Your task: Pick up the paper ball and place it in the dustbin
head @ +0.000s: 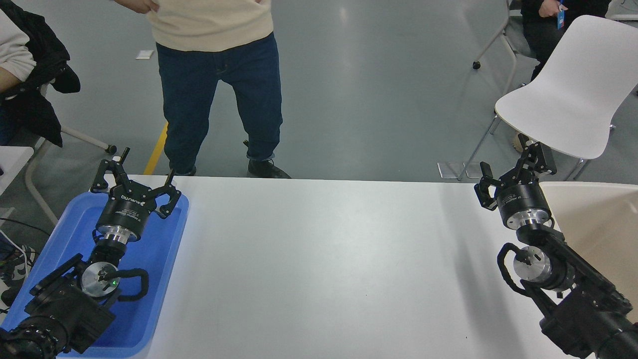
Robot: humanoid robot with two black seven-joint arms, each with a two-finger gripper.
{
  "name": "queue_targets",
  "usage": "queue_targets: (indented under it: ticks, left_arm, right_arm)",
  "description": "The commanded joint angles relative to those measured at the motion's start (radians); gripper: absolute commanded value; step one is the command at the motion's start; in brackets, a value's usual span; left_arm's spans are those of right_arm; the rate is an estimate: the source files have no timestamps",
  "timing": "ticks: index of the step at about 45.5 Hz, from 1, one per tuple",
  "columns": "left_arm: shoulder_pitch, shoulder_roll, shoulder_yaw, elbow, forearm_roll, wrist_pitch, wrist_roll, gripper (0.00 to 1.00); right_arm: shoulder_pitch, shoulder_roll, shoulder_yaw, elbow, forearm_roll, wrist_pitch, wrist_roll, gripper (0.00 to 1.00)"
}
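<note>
Right gripper (pixel 513 172) fingers spread, empty, over table's (pixel 324 259) far right edge, beside the dustbin (pixel 593 219).
Paper ball not visible (maybe binned, can't tell); left gripper (pixel 135 180) spread over blue tray (pixel 164 249); person (pixel 219 85) stands at far side.

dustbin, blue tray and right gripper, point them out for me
dustbin (pixel 593 219): head view, on its bare inner wall.
blue tray (pixel 164 249): head view, on its bare floor right of the arm.
right gripper (pixel 513 169): head view, midway between its open fingertips.

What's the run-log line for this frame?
right pincer: open, empty, beside dustbin | left pincer: open, over blue tray | paper ball: not visible
</note>
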Motion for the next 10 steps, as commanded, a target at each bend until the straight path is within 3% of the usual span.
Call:
queue_targets:
  ticks: [1, 10]
  left_arm:
    - [0.001, 0.001, 0.0, 0.0, 0.0, 0.0, -0.001, 1.0]
    - [0.001, 0.001, 0.0, 0.0, 0.0, 0.0, -0.001, 1.0]
  right_arm:
    - [-0.02, 0.032, -0.024, 0.001, -0.009, -0.004, 0.006, 1.0]
    - [-0.021, 0.038, -0.024, 0.021, -0.008, 0.0, 0.006, 1.0]
